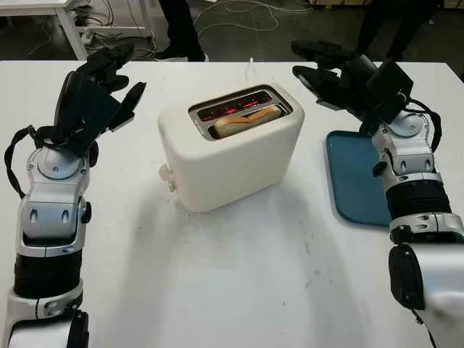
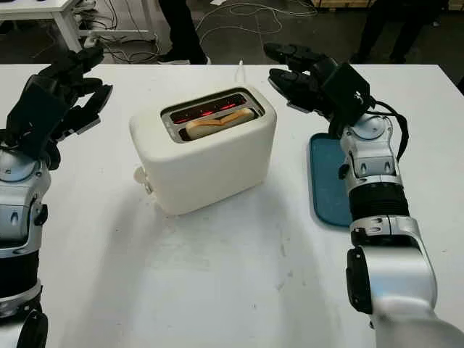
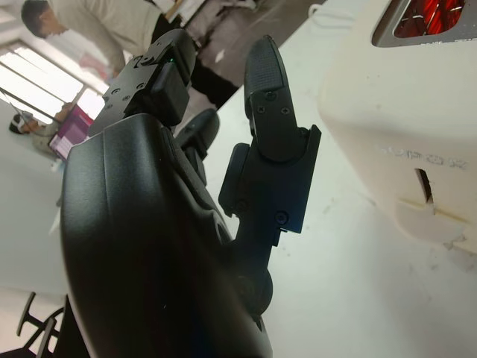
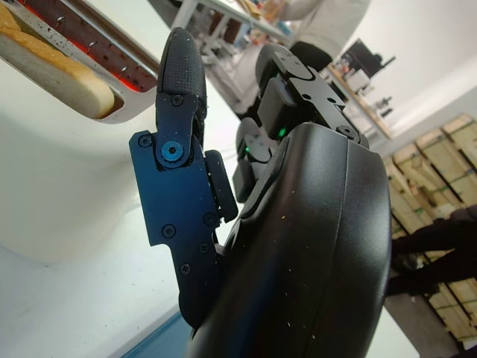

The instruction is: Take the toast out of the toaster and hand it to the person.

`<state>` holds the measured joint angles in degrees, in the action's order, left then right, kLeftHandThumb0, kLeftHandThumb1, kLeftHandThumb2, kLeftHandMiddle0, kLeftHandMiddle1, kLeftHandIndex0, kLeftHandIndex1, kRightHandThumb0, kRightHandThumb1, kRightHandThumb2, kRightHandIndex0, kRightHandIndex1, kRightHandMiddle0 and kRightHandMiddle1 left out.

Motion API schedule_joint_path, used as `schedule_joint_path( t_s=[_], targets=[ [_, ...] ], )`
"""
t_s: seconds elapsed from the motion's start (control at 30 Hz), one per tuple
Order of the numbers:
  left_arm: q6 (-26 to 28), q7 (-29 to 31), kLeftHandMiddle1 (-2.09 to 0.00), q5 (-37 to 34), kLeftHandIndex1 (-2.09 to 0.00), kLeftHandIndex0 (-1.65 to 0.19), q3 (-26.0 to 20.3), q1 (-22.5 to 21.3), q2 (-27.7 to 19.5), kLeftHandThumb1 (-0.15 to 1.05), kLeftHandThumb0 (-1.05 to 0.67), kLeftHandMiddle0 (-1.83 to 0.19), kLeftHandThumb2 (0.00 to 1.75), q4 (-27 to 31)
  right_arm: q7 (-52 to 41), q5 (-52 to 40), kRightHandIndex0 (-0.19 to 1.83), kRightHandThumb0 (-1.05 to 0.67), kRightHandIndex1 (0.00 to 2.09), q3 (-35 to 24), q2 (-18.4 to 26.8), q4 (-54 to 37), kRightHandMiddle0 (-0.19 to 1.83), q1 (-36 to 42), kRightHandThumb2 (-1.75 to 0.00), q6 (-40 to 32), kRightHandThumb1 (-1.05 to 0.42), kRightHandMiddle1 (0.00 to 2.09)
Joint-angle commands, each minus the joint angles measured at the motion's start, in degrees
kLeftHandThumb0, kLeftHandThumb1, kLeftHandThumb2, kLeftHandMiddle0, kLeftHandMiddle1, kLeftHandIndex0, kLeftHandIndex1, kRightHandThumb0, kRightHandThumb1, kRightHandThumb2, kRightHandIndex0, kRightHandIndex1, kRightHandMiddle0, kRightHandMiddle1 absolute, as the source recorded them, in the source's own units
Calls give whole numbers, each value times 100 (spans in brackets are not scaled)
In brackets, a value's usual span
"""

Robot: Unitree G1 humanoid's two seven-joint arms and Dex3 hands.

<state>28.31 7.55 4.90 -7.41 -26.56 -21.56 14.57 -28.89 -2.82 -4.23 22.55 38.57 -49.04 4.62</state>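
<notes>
Item one: white toaster (image 1: 230, 148), standing near the middle of the tabletop (image 1: 239, 290), somewhat toward its far edge, slots up and turned at a slant to me, the elements glowing red inside. Item two: toast (image 1: 246, 121), one slice, seated in the slot nearer to me, its crust showing above the rim; not yet taken out. Item three: my right hand (image 1: 330, 69), raised above the tabletop just beside the toaster's right end, toward the far edge, open and holding nothing; I judge it is placed there to come in over the slots, since the slice stands proud enough for fingers to close on. Item four: my left hand (image 1: 98, 90), raised off the toaster's left side toward the left edge, open and empty, apart from the toaster wall; I judge it is parked there, or ready to steady the body if the slice sticks. Item five: teal tray (image 1: 355, 177), flat near the right edge, under my right forearm, nothing on it. Item six: a person's legs (image 1: 181, 29) beyond the far edge, the likely side for the hand-over. Hazard, as I judge it: the lit elements suggest hot metal at the slot rim.
</notes>
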Motion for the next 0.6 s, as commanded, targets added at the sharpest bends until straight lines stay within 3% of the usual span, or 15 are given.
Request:
schedule_joint_path(
  t_s=[0.0, 0.57],
  targets=[
    [15, 13, -85, 31, -15, -33, 8, 12, -55, 92, -45, 0, 46, 80, -3, -48, 38, -62, 0, -10, -17, 17, 39, 0, -39, 70, -92, 0],
    [20, -33, -85, 19, -15, -32, -8, 14, -5, 92, -45, 0, 45, 79, 13, -48, 38, -62, 0, -13, -30, 81, 40, -4, -38, 135, -92, 0]
  ],
)
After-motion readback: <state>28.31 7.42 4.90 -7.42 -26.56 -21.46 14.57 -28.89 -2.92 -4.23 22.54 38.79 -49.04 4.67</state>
